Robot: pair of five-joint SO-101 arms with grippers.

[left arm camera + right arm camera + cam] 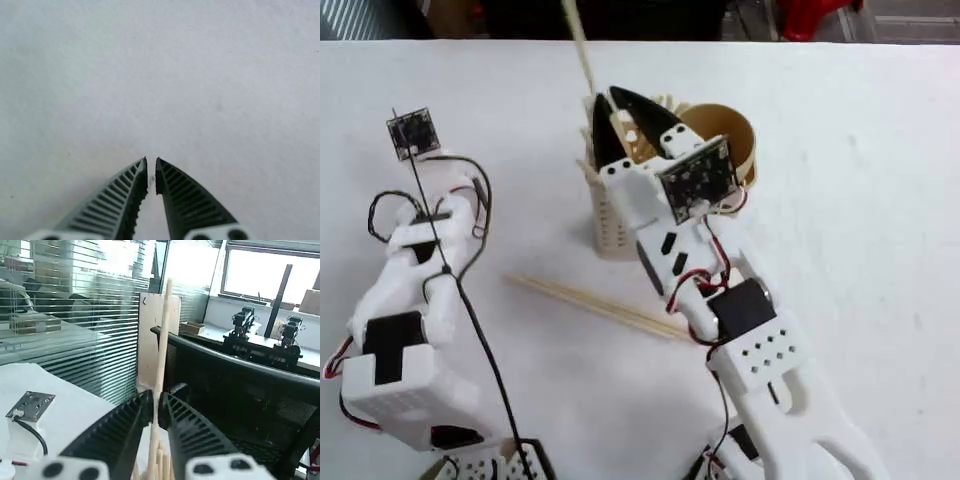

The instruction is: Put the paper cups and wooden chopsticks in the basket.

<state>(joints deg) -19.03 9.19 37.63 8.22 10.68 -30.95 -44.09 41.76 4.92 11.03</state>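
Observation:
A white slotted basket [612,222] stands mid-table with several wooden chopsticks upright in it. My right gripper [605,100] [157,405] hangs over the basket's top, shut on one upright chopstick [580,55] [163,335] that sticks out past its fingertips. A tan paper cup [735,135] sits at the basket's right side, partly hidden by the right arm; I cannot tell whether it is inside. A pair of chopsticks [600,300] lies flat on the table in front of the basket. My left gripper [151,167] is shut on nothing, pointing down at bare table at the left.
The white table [860,200] has free room to the right and far left. The left arm [405,300] is folded at the front left, with cables trailing beside it. A black chair and window blinds stand beyond the table's far edge.

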